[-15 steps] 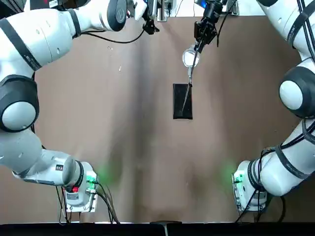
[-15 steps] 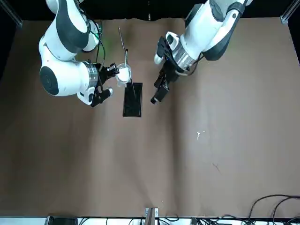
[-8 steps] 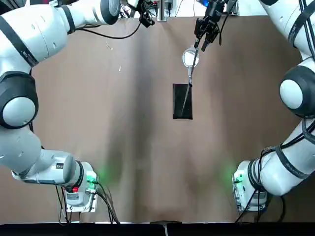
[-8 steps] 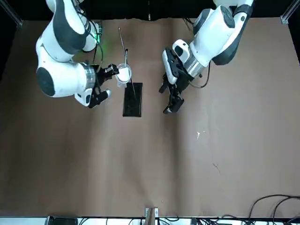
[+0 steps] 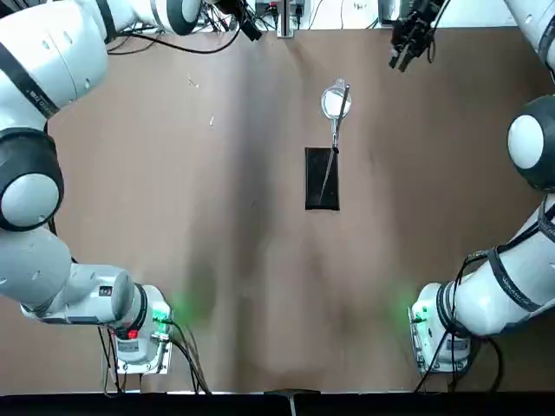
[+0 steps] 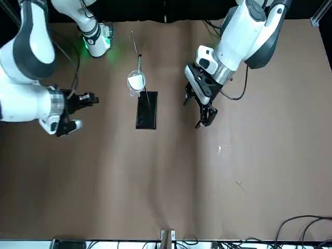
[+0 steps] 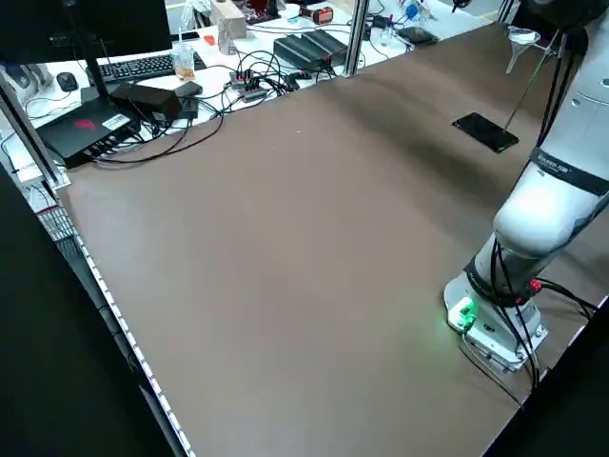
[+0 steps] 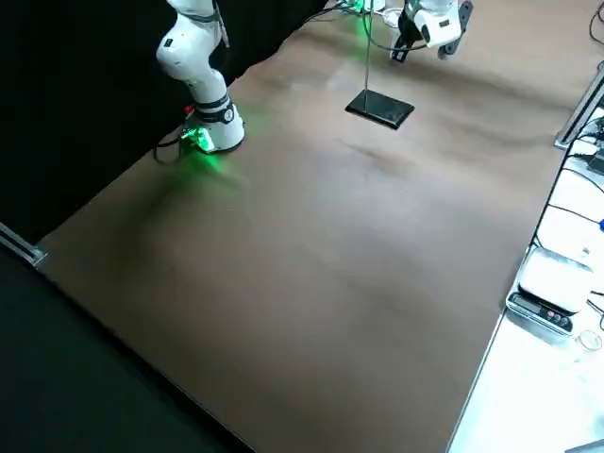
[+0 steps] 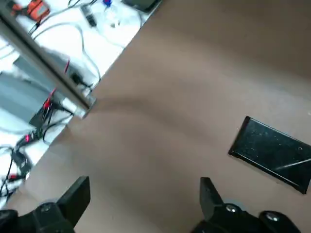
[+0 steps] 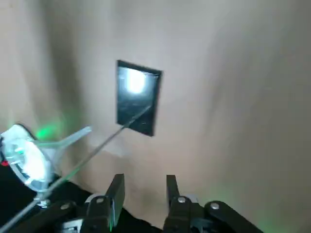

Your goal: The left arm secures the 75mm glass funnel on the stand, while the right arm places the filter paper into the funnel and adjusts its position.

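Note:
The stand (image 5: 321, 178) has its black base flat on the table, with a thin rod rising to a ring. In that ring sits the glass funnel (image 5: 336, 101), and the white filter paper (image 6: 136, 81) rests inside it. My right gripper (image 5: 404, 50) hangs open to the right of the funnel, well apart from it and holding nothing. In the right wrist view the funnel (image 10: 28, 162) and the base (image 10: 138, 97) lie beyond the right gripper (image 10: 144, 190). Open and holding nothing, my left gripper (image 5: 250, 29) hangs at the far edge, left of the stand. The left wrist view shows the base (image 9: 272, 153).
The brown table (image 5: 217, 243) stretches around the stand. Cables, boxes and electronics (image 7: 238, 67) lie beyond its far edge. The arm bases (image 5: 139, 334) with green lights stand at the near corners.
The right gripper has drawn away from the funnel to the right, leaving the filter paper inside. The left gripper has moved farther from the stand. The stand and funnel have not moved.

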Controlling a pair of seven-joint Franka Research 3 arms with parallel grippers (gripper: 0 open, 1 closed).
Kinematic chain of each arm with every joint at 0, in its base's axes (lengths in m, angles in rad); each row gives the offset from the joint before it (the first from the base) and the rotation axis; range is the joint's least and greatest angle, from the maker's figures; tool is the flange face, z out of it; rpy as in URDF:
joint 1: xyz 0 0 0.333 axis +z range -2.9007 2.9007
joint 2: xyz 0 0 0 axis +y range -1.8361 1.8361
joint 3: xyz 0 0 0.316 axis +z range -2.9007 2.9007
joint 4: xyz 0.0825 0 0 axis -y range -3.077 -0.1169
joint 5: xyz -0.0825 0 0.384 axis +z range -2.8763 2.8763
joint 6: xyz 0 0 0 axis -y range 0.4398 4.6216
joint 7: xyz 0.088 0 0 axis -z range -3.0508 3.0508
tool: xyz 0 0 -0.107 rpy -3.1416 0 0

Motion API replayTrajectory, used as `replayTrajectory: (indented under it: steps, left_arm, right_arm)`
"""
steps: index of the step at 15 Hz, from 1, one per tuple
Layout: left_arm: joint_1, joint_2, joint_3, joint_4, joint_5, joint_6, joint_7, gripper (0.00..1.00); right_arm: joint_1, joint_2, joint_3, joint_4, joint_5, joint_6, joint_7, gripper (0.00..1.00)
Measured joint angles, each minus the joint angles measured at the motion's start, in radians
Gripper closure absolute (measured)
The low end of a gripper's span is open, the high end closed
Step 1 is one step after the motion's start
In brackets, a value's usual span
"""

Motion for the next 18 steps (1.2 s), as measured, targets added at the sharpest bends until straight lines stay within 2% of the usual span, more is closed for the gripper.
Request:
replayTrajectory:
  steps: [3, 4, 7, 11, 14, 15, 18]
  left_arm:
    - [0.0, -0.002, 0.0, 0.045, 0.084, -0.106, -0.207, 0.0]
    - [0.001, -0.004, 0.0, 0.074, 0.109, -0.183, -0.316, 0.0]
    - [0.003, -0.006, 0.007, 0.107, 0.114, -0.322, -0.427, 0.0]
    - [0.011, -0.007, 0.041, 0.157, 0.132, -0.551, -0.605, 0.0]
    - [0.047, -0.007, 0.051, 0.174, 0.16, -0.697, -0.644, 0.0]
    - [0.067, -0.009, 0.052, 0.179, 0.169, -0.742, -0.647, 0.0]
    - [0.187, -0.015, 0.051, 0.197, 0.172, -0.859, -0.644, 0.0]
  right_arm:
    - [-0.059, -0.011, -0.001, 0.004, -0.064, -0.001, -0.042, 0.57]
    - [-0.092, -0.025, -0.002, 0.011, -0.137, -0.004, -0.054, 0.57]
    - [-0.103, -0.076, -0.002, 0.015, -0.231, -0.045, -0.054, 0.55]
    - [-0.102, -0.117, -0.006, 0.015, -0.282, -0.075, -0.021, 0.52]
    - [-0.095, -0.123, -0.003, 0.015, -0.335, -0.068, -0.001, 0.51]
    - [-0.093, -0.13, -0.002, 0.015, -0.341, -0.068, 0.006, 0.47]
    - [-0.092, -0.165, -0.002, 0.013, -0.346, -0.065, 0.029, 0.46]
